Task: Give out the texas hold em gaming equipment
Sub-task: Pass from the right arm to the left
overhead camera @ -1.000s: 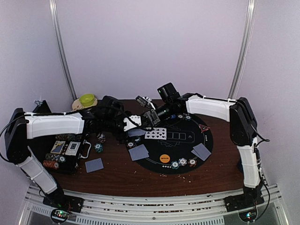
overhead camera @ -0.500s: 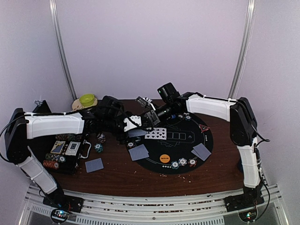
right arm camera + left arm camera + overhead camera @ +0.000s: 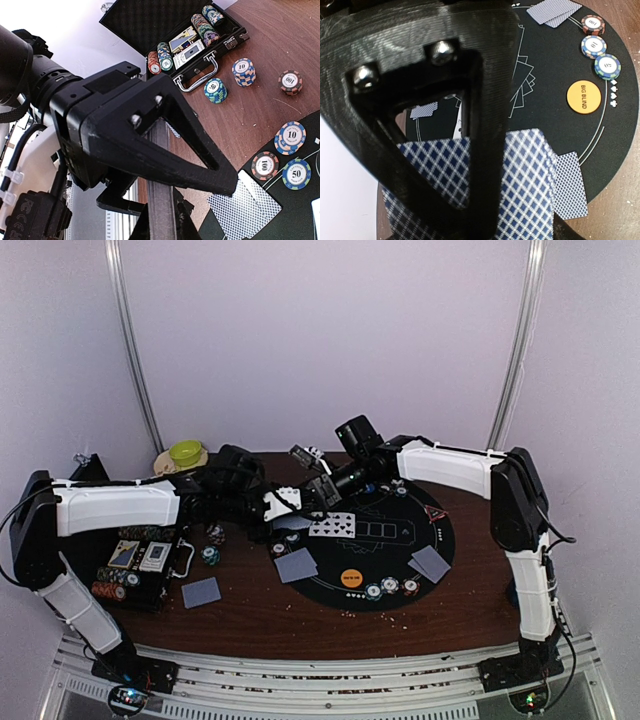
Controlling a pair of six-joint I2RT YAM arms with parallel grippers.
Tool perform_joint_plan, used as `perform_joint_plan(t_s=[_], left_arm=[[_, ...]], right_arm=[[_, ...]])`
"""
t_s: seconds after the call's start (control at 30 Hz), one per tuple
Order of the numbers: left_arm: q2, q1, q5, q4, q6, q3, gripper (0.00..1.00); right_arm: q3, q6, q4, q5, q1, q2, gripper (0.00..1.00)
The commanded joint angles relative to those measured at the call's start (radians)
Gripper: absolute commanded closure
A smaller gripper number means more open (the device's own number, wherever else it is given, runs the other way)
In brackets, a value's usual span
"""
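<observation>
While I am reaching both arms in over the table [image 3: 250, 615], the round mat [image 3: 385, 555] at its middle is already looking partly set. My left gripper [image 3: 292, 512] and right gripper [image 3: 325, 490] are hovering close together at the mat's far-left rim. The case [image 3: 145, 22] is standing open at the left, with rows of chips showing inside.

A fan [image 3: 530, 190] of face-down cards is sitting right against my left finger, but I cannot tell whether those jaws are clamping it. My right jaws are looking apart, with the edge of the card deck between them.

A left pair [image 3: 296, 564] and a right pair [image 3: 431, 562] are lying face down on the mat, and the outer cards [image 3: 201, 591] are lying on bare wood near the case. The face-up cards [image 3: 333, 525] are filling the start of the printed row, with the other slots showing bare.

A near row [image 3: 390, 586] of chips is sitting beside the orange button [image 3: 582, 97], and loose stacks [image 3: 243, 71] are waiting by the case.

I am judging this roughly half done, with the board cards, more chips and the other buttons left to place.
</observation>
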Motion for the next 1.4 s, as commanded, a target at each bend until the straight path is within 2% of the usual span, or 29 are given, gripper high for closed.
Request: perform_joint_plan(t_s=[0.0, 0.13, 0.23, 0.37, 0.5, 1.1, 1.37], left_arm=[[0.01, 0.001, -0.017, 0.044, -0.006, 0.006, 0.35], [0.01, 0.001, -0.017, 0.044, -0.006, 0.006, 0.46], [0.01, 0.001, -0.017, 0.044, -0.007, 0.006, 0.46], [0.01, 0.002, -0.014, 0.043, -0.007, 0.006, 0.46], [0.009, 0.002, -0.014, 0.042, -0.007, 0.006, 0.46], [0.005, 0.001, 0.002, 0.036, -0.007, 0.006, 0.46], [0.008, 0.0, 0.006, 0.036, -0.007, 0.006, 0.46]], right_arm=[[0.025, -0.005, 0.002, -0.033, 0.016, -0.001, 0.92], [0.026, -0.008, -0.002, -0.026, 0.016, -0.001, 0.9], [0.027, -0.012, -0.006, -0.017, 0.015, -0.002, 0.88], [0.038, -0.039, -0.039, 0.008, 0.014, -0.009, 0.78], [0.048, -0.072, -0.068, 0.039, 0.011, -0.02, 0.75], [0.058, -0.207, -0.185, 0.204, -0.018, -0.061, 0.75], [0.055, -0.243, -0.21, 0.19, -0.029, -0.082, 0.76]])
